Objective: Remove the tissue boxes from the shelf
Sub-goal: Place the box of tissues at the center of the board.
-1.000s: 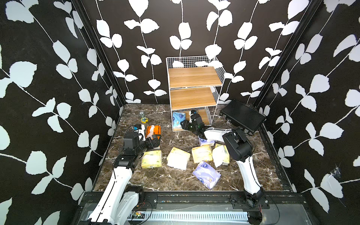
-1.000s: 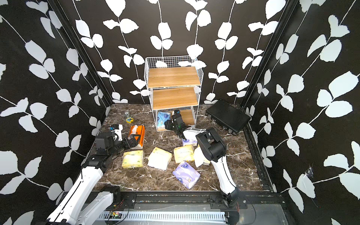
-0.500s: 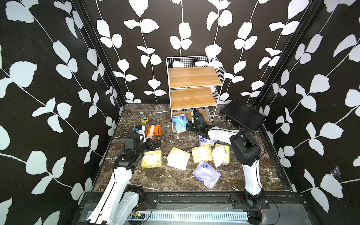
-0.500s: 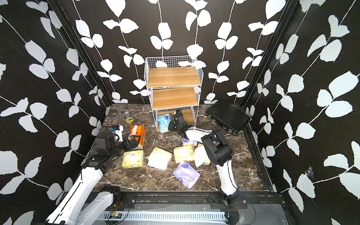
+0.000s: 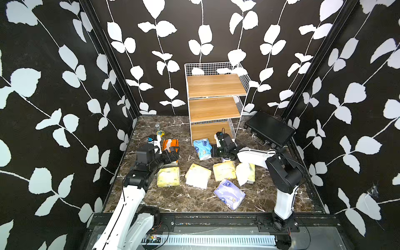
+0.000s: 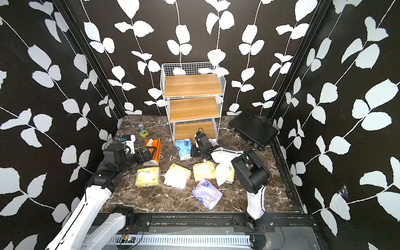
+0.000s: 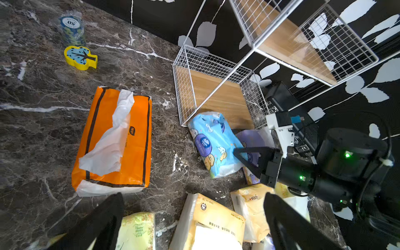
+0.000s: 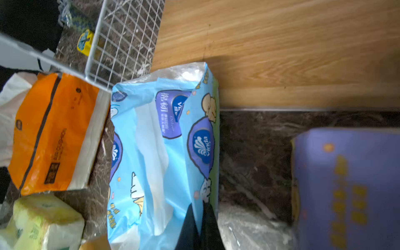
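The shelf [image 5: 214, 86] [image 6: 192, 86] stands at the back with all three wooden boards bare. A light blue tissue pack [image 5: 202, 148] [image 7: 213, 145] [image 8: 160, 151] lies on the floor, its far end at the bottom board's front edge. My right gripper [image 5: 214, 151] [image 8: 198, 207] is shut on a fold of its wrapper. My left gripper [image 5: 174, 151] [image 7: 193, 199] hangs open over the floor beside the orange-and-white box [image 5: 171, 144] [image 7: 116, 138]. Several pale yellow packs [image 5: 198, 175] and a lavender pack [image 5: 229, 193] lie in front. Another lavender pack [image 8: 346, 184] sits under my right arm.
A flat black case [image 5: 269, 128] leans at the back right, next to the shelf. A stack of poker chips [image 7: 72, 28] and a small yellow tree toy [image 7: 80, 57] sit at the back left. Patterned walls close in three sides.
My right gripper has shut on the light blue pack's wrapper and drawn the pack forward from the bottom tier. The left arm has risen a little.
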You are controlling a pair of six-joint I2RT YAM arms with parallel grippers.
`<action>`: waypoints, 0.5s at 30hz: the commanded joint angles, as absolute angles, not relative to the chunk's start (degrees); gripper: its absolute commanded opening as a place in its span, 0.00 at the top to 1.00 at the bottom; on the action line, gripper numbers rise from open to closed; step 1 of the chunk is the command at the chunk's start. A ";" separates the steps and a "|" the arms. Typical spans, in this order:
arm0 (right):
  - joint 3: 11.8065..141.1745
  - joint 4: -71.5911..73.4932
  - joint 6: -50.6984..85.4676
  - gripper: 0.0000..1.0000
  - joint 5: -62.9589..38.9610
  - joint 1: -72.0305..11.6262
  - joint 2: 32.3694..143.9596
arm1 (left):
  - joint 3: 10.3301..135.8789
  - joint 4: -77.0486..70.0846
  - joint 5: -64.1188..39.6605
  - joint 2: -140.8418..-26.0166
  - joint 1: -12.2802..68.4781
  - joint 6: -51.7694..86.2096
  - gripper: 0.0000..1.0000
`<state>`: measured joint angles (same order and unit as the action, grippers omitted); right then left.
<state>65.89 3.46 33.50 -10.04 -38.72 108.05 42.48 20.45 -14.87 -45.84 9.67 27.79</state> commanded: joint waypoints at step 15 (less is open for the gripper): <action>62.40 -6.11 23.40 0.01 -2.62 -41.48 92.35 | 44.71 23.39 -1.47 -38.82 10.13 18.05 0.01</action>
